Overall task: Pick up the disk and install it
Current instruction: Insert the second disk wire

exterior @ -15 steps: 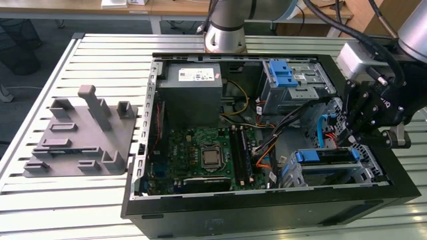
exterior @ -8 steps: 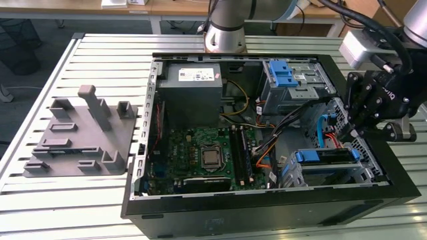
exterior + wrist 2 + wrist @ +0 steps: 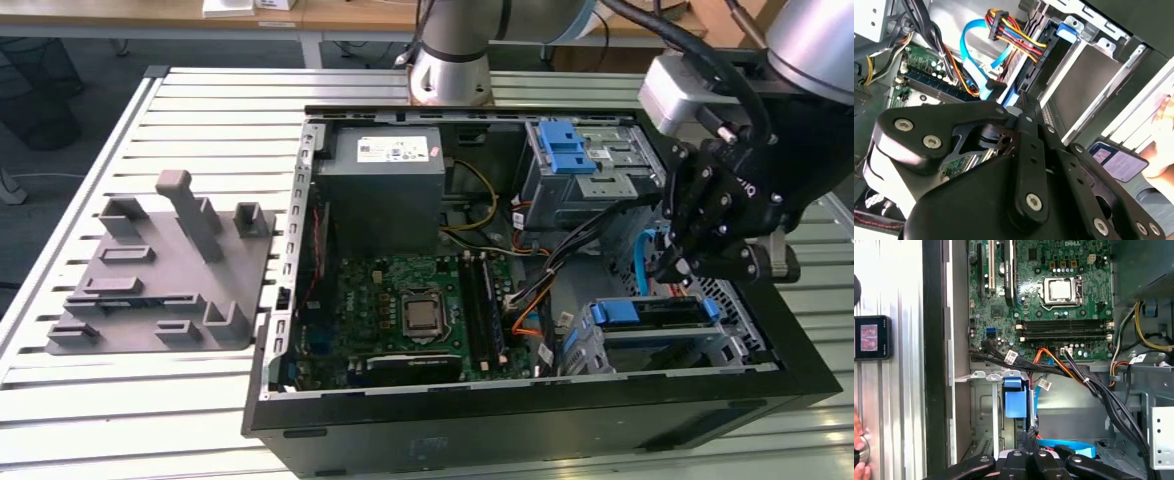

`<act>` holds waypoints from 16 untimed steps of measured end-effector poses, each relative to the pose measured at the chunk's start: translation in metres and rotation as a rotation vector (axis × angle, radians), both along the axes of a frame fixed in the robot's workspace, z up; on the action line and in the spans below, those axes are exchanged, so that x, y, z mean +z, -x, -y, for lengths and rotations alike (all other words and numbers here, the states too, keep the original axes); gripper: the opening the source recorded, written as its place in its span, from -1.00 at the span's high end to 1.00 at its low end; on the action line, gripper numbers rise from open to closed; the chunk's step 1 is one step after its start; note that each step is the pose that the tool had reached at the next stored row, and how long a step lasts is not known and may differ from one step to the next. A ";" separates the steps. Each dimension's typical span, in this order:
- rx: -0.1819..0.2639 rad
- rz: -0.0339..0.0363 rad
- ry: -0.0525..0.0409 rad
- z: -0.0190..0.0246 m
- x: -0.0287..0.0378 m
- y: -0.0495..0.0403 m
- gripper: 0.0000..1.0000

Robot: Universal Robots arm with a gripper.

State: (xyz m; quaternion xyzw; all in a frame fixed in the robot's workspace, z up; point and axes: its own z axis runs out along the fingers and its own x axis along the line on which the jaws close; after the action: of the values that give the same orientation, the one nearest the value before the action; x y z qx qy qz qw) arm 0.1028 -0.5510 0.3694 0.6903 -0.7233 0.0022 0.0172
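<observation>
Gripper: we see the gripper (image 3: 717,262) hanging over the open computer case (image 3: 534,420), at the exterior view's right, just above the drive bay.
Jaws: they are shut; in both wrist views nothing shows clamped between them.
Disk: the disk (image 3: 650,313) sits in the lower bay with its blue rail showing (in the second wrist view its grey flank (image 3: 1079,80) lies inside the metal cage).
Cables: a blue data cable (image 3: 974,60) and a coloured power bundle (image 3: 1014,35) run to the bay's end.
Progress: we judge the disk already seated, or nearly so; whether it is fully latched is hidden.
</observation>
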 end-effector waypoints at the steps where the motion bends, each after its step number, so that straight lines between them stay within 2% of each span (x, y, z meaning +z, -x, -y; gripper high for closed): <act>1: 0.000 0.0001 -0.0001 -0.0003 0.0024 0.0003 0.79; 5: 0.000 0.0004 0.0000 -0.0020 0.0114 0.0015 0.79; 8: -0.001 0.0013 0.0000 -0.0048 0.0150 0.0026 0.79; 11: -0.002 0.0022 0.0011 -0.0093 0.0184 0.0028 0.79; 16: -0.002 0.0048 0.0086 -0.0201 0.0210 0.0032 0.79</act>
State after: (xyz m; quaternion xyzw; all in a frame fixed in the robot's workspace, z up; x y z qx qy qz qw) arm 0.0996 -0.5309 0.3904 0.6894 -0.7241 0.0070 0.0184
